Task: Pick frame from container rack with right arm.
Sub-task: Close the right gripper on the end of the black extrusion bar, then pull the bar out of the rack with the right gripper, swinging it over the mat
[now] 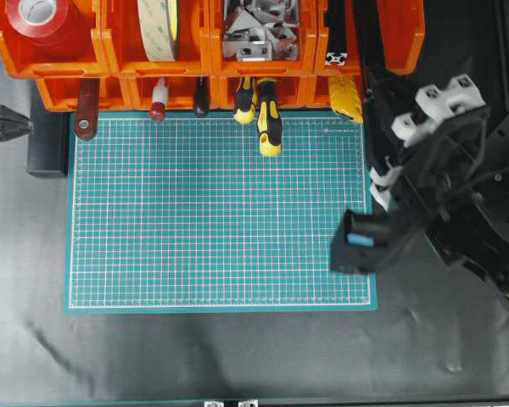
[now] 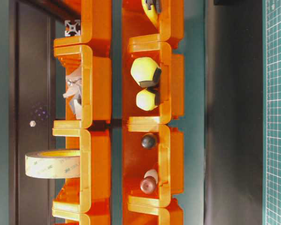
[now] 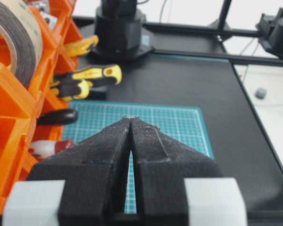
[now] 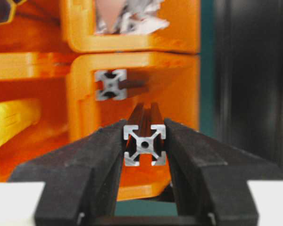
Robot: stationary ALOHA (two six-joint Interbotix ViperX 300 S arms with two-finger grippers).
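1. A green gridded cutting mat (image 1: 220, 212) lies on a dark, slightly wrinkled table cover (image 1: 237, 356).
2. The orange container rack (image 1: 110, 64) runs along the mat's far edge, holding tape rolls, metal brackets and yellow-handled screwdrivers (image 1: 267, 119).
3. The right arm (image 1: 433, 186) stands by the rack's right end.
4. The right gripper (image 4: 145, 146) is clamped on the frame (image 4: 145, 145), just in front of a rack bin.
5. The left gripper (image 3: 131, 123) is closed and empty to the left of the mat.
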